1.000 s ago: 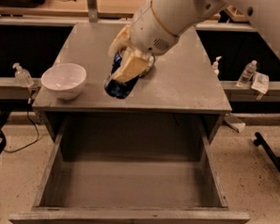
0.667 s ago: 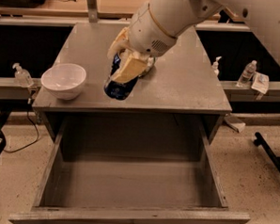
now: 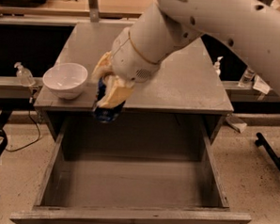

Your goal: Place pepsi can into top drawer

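- gripper hangs at surface front edge, fingers clamped around pepsi can, can near-upright.
- open top drawer lies at 6 o'clock, below; back-left corner nearest.

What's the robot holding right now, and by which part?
The gripper, above the back of the open top drawer, grips the pepsi can by its sides; its lower end pokes out.
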Controlling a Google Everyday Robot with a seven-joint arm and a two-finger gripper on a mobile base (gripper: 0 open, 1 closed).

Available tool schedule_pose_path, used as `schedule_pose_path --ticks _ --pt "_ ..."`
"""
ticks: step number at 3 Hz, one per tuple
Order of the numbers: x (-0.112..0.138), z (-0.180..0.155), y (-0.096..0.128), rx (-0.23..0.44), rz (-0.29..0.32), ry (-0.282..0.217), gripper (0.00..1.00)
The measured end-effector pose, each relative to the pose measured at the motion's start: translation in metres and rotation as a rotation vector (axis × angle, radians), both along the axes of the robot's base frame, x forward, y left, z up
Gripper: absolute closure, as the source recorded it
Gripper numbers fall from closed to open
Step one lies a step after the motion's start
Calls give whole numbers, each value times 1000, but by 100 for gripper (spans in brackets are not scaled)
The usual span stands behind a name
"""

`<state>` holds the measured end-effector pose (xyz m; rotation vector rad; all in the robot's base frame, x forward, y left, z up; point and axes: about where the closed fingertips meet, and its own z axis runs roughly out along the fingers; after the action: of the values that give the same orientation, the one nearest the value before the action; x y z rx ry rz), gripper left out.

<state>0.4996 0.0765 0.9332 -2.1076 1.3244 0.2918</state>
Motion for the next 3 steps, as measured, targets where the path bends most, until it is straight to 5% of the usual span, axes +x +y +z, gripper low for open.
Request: schedule_pose_path --ticks 1,2,3 --pt "-45 -47 22 -39 67 19 100" --pt "-70 -92 18 -101 95 86 100" --pt "-64 -104 23 -160 107 86 100"
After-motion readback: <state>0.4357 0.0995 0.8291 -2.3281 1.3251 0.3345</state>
